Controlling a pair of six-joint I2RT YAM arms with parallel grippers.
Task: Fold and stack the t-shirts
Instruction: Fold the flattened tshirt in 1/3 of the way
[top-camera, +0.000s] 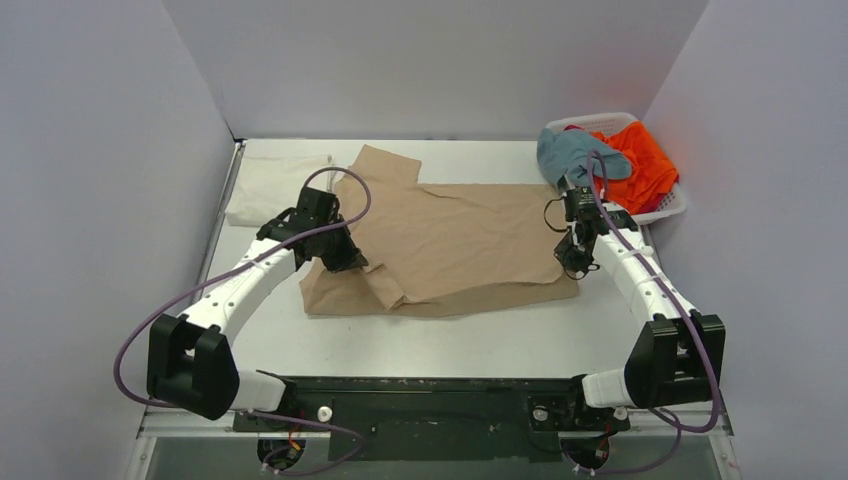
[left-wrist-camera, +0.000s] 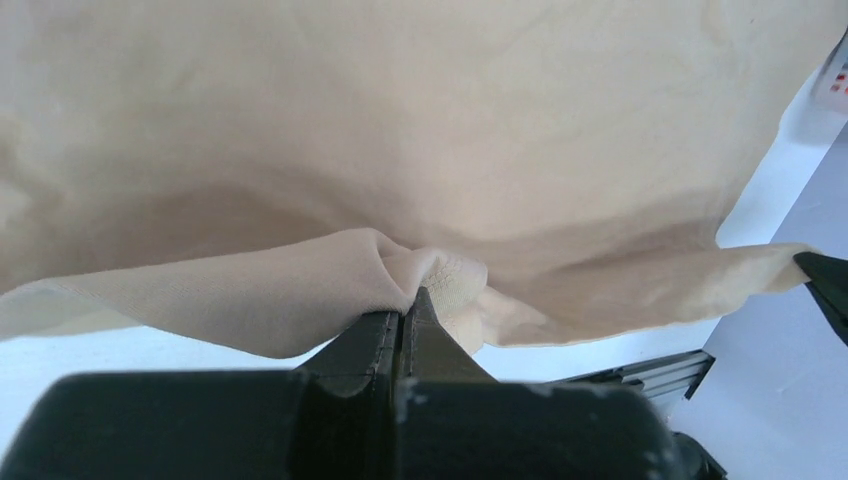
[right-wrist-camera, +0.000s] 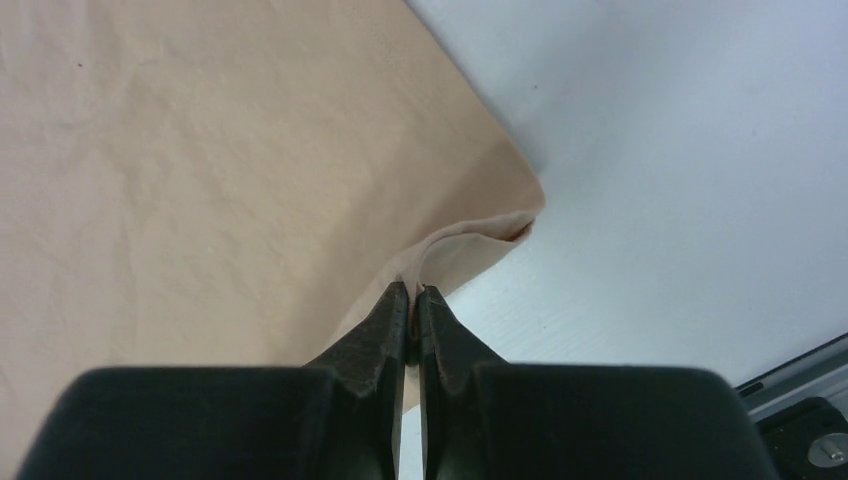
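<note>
Tan cotton mid-frame: tan shirt (top-camera: 460, 235) spread on the table (top-camera: 480, 340), with its near edge partly doubled over. Pinched at both ends of that near edge, probably to carry a fold across evenly and keep the cloth taut between the two grips.

At the lower left of the cloth, left gripper (top-camera: 345, 258) pressed together on a bunched ridge of fabric. Close up from the left wrist, tan shirt (left-wrist-camera: 400, 120) lifted off the table there and sagging to either side. At the lower right, right gripper (top-camera: 576, 262) likewise closed, nipping only a thin lip at the hem corner. From the right wrist, tan shirt (right-wrist-camera: 200, 150) raised well off the table at the pinch; a shallow hold, likely to slip if pulled hard.

Upper left of the frame: cream shirt (top-camera: 275, 190), folded, just beside the tan sleeve and probably the base of the stack. Upper right: basket (top-camera: 672, 208) holding orange shirt (top-camera: 645, 160), with grey-blue shirt (top-camera: 575, 155) draped over its near rim, close behind the right wrist and its cable. Worth minding on any lift toward the back. No other obstacle on the cloth itself.
</note>
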